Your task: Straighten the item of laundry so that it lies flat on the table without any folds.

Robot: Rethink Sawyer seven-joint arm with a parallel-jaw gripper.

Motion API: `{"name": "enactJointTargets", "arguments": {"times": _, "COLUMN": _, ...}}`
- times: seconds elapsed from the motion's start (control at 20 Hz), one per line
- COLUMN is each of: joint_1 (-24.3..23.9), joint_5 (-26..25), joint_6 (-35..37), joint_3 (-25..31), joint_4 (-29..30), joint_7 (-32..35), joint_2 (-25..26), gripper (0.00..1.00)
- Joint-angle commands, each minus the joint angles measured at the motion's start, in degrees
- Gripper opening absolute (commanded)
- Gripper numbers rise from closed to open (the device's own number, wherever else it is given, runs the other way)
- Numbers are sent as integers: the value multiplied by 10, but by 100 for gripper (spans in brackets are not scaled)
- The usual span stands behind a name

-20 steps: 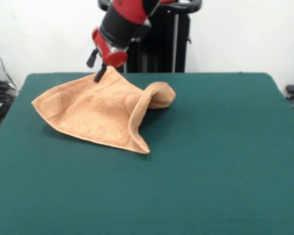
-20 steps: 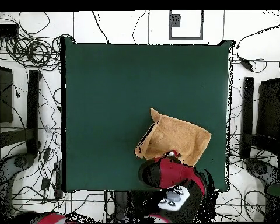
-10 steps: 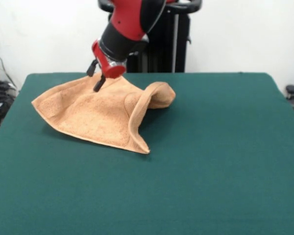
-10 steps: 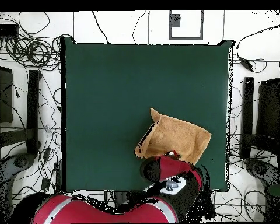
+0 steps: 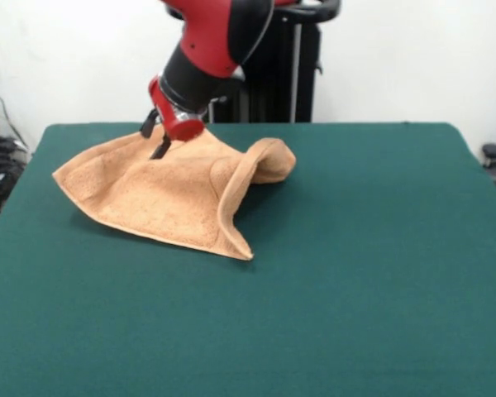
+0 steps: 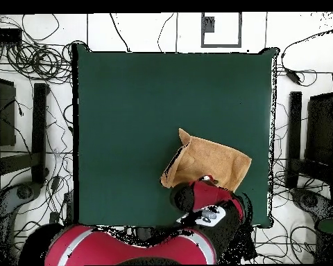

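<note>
Towel [image 5: 161, 194]: laid on the table [image 5: 355, 273] toward its left rear, right edge folded up and curled over. Gripper [image 5: 155, 139]: poised at the far edge; jaws open. Step judged: regrasping; the curled flap is to be drawn outward

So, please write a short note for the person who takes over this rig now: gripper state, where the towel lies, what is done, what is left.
Gripper: low over the far edge of the towel; open, no clear hold.
Towel: on the green table, in the front view's left half, near the far edge.
Done: most of the towel lies spread.
Left: its right side is folded over and stands up in a ridge. Unfold it and smooth the towel flat.
</note>
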Motion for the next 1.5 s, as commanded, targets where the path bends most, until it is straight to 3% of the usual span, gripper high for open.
{"name": "enactJointTargets", "arguments": {"times": 0.05, "joint_1": -15, "joint_5": 51, "joint_6": -48, "joint_3": 96, "joint_4": -85, "joint_7": 56, "joint_2": 12, "gripper": 100}}
{"name": "enactJointTargets", "arguments": {"times": 0.8, "joint_1": -44, "joint_5": 54, "joint_6": -55, "joint_3": 128, "joint_4": -133, "joint_7": 41, "joint_2": 33, "gripper": 100}}
{"name": "enactJointTargets", "arguments": {"times": 1.1, "joint_1": -35, "joint_5": 66, "joint_6": -30, "joint_3": 135, "joint_4": -127, "joint_7": 50, "joint_2": 11, "gripper": 100}}
{"name": "enactJointTargets", "arguments": {"times": 1.5, "joint_1": -66, "joint_5": 68, "joint_6": -6, "joint_3": 191, "joint_4": -111, "joint_7": 41, "joint_2": -34, "gripper": 100}}
